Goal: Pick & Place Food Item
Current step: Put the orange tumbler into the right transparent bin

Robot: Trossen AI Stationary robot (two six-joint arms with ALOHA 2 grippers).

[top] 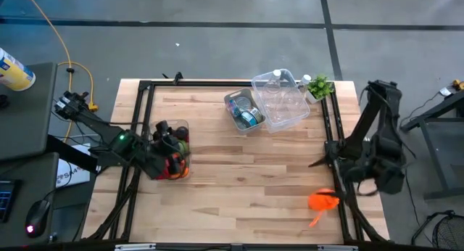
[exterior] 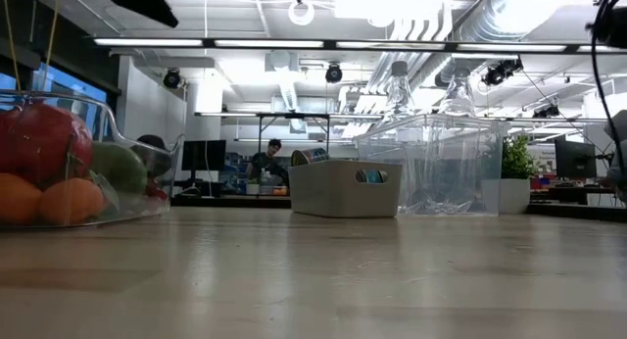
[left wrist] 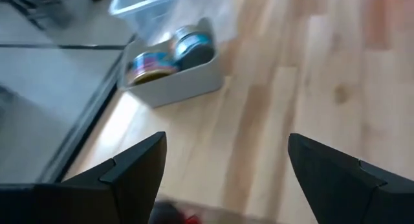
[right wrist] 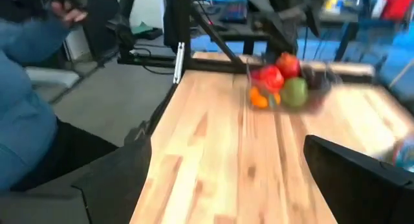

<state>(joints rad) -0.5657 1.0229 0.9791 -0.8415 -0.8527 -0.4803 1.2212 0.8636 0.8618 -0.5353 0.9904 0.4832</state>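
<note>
My left gripper [top: 171, 143] hangs directly over the clear fruit bowl [top: 176, 166], jaws spread wide with nothing between them. In the left wrist view both fingers [left wrist: 129, 172] stand apart over bare wood, and only a sliver of red shows below them. Under the gripper the bowl holds a red apple [exterior: 39, 143], a green fruit [exterior: 120, 166] and oranges [exterior: 71, 202]. I judge this to be the reach before the pick: nothing is grasped yet. The next move, as I read it, calls for a straight descent onto one fruit, jaws either side of it and clear of the bowl's rim, then a close.

Well beyond the gripper, across the table, sit a grey bin of tins [top: 243, 111] and, touching it, a clear lidless tub [top: 281, 100] with plastic bottles. One of these is probably the drop point; I cannot tell which. A small potted plant [top: 317, 86] stands just past the tub.

My right gripper [top: 319, 162] is moving at the far table edge, jaws also wide and empty, with an orange carrot-like item [top: 322, 202] lying near it.

The surface is a pale butcher-block table [top: 239, 186] in a black frame. Around it is an open workshop with a grey floor, ceiling ducts and desks. A seated person [exterior: 266, 163] shows far back, and a blue sleeve [right wrist: 26, 114] shows beside the table in the right wrist view.
</note>
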